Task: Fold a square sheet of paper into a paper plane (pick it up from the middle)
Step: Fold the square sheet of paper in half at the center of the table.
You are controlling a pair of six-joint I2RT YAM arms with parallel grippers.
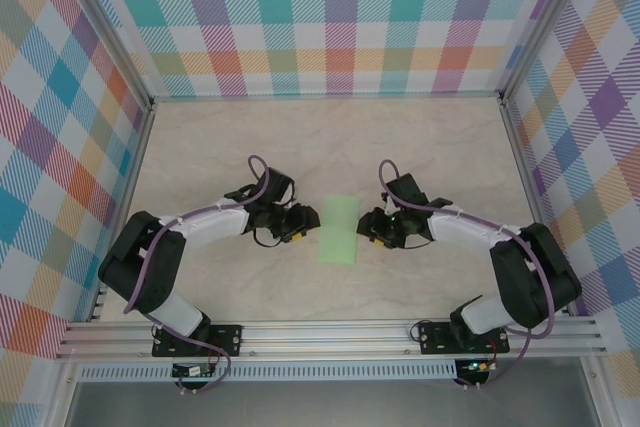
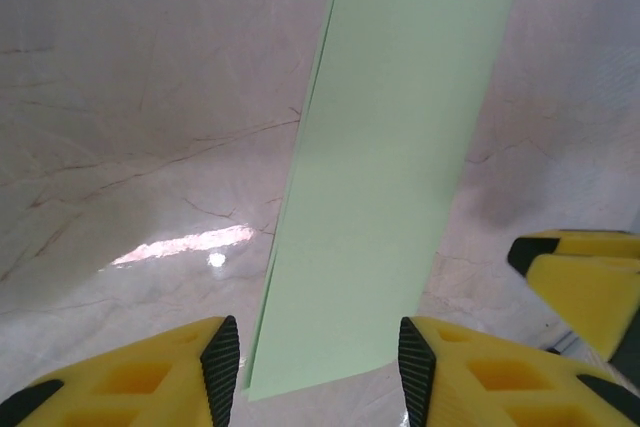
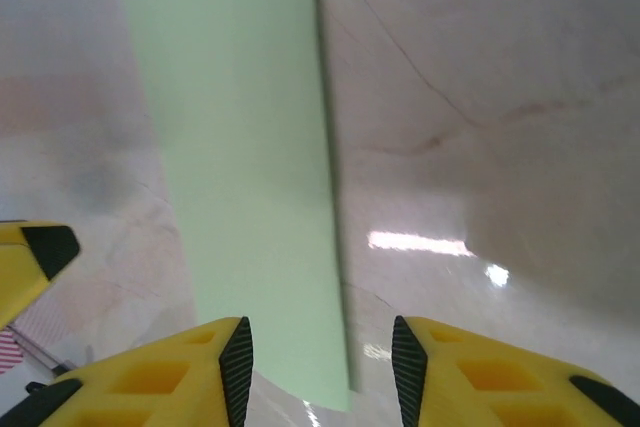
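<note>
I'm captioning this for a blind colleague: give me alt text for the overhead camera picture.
A narrow rectangle of pale green paper lies flat on a pale marbled table between two black-and-white robot arms, the left tool close by its left edge and the right tool close by its right edge. Bright plaid walls enclose the table.

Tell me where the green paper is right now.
In the top view the green paper lies flat mid-table as a narrow strip, between the left gripper and the right gripper.
</note>
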